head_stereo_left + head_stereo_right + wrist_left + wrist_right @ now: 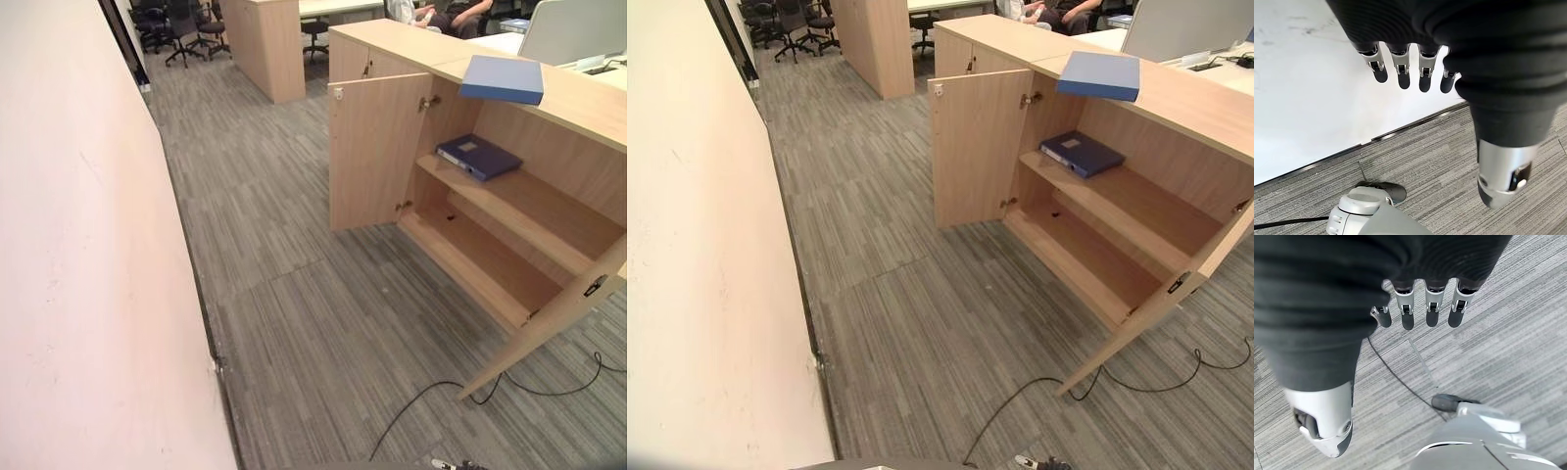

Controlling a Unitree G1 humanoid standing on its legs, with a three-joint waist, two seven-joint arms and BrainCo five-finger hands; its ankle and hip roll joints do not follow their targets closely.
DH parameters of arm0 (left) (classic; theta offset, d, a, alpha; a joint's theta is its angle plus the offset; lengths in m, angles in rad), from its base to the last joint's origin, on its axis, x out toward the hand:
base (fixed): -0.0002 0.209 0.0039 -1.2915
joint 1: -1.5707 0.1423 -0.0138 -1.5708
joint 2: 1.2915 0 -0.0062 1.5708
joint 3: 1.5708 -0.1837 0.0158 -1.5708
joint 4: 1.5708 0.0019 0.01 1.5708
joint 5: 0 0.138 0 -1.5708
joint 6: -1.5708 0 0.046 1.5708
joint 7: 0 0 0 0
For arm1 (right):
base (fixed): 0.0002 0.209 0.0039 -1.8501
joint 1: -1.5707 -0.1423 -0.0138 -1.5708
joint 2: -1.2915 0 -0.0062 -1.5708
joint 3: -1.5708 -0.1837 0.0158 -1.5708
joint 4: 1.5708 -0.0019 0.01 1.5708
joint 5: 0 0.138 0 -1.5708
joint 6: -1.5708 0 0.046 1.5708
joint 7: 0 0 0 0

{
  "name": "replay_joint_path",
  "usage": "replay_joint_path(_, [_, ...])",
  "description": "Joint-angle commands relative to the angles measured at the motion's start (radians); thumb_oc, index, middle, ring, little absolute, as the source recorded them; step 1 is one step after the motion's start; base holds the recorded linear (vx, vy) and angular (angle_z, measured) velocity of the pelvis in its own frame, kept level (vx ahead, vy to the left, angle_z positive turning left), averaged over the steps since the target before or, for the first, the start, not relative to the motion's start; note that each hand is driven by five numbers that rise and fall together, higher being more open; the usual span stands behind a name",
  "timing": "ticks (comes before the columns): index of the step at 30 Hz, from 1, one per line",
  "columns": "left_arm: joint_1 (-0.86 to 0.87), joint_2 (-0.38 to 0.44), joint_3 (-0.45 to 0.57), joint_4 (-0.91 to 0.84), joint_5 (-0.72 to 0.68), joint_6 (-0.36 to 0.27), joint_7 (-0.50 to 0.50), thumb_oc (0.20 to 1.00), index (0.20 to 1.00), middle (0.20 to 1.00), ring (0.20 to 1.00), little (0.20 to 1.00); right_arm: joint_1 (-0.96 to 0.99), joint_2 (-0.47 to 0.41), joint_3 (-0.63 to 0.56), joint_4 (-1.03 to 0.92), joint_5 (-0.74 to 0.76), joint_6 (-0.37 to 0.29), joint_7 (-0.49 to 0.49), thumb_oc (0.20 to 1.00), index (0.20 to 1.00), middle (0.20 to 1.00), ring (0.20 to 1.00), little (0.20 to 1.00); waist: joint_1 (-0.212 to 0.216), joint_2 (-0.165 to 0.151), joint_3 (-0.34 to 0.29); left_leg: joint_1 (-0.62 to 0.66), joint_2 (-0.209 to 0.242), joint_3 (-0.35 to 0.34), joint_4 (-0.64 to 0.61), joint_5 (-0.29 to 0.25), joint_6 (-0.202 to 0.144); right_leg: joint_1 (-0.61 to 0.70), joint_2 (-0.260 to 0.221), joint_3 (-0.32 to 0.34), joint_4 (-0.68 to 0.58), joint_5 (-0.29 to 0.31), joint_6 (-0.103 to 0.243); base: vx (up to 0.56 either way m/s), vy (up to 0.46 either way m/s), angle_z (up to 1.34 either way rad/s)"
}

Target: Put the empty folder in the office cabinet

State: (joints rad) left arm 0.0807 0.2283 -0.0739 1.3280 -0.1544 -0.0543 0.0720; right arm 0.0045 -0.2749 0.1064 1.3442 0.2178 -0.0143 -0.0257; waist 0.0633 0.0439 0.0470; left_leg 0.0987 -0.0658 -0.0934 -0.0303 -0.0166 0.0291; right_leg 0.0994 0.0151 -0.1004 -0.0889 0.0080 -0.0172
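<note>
Grey striped carpet floor [294, 323] takes the near ground, with a pale pink-white wall panel [88, 274] running along the left side.

Left hand [1415, 73]: hangs down over the carpet beside the pale wall, fingers [1403, 73] relaxed and spread in a row, thumb [1503, 176] apart from them, nothing held. Released.

Right hand [1420, 308]: same pose, hanging over bare carpet, fingers [1432, 308] loose and pointing down, thumb [1322, 426] off to the side, nothing held. Released.

Light wood office cabinet [549, 211] stands on the right, both doors open. Left door [377, 152] swung out toward the room; right door [558, 318] angled out at near right. Two shelves show inside.

Dark blue ring-binder folder [478, 156] lies flat on the upper shelf [534, 211], toward its far left end, near the left door hinge. Lower shelf [490, 259] is bare wood.

Second, lighter blue flat folder [503, 79] lies on the cabinet top [578, 98], one edge overhanging the front above the open compartment. Cannot tell from these views which of the two is the empty one.

Far side: tall light wood partition unit [266, 44], black wheeled office chairs [181, 29] at far left, a seated person [441, 15] behind the cabinet run, and a grey screen panel [573, 29] at far right.
</note>
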Motion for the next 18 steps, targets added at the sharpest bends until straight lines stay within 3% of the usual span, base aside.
replay_joint_path(1, [-0.032, -0.01, 0.058, 0.042, -0.029, -0.022, 0.003, 1.0, 1.0, 1.0, 1.0, 1.0, -0.035, -0.012, -0.004, 0.036, 0.045, -0.011, 0.0, 1.0, 1.0, 1.0, 1.0, 1.0, 0.003, -0.048, 0.002, 0.028, 0.0, -0.133, -0.057, -0.034, -0.017, 0.035, -0.041, 0.002, 0.002, -0.033, 0.09, 0.0, 0.0, 0.0])
replay_joint_path(18, [-0.032, -0.006, 0.037, 0.059, -0.011, -0.014, -0.024, 1.0, 1.0, 1.0, 1.0, 1.0, -0.034, -0.013, 0.006, 0.034, 0.043, -0.007, 0.014, 1.0, 1.0, 1.0, 1.0, 1.0, 0.006, -0.046, 0.003, 0.025, 0.0, -0.14, -0.057, -0.031, -0.018, 0.039, -0.043, -0.007, 0.002, -0.033, 0.089, 0.0, -0.001, 0.0])
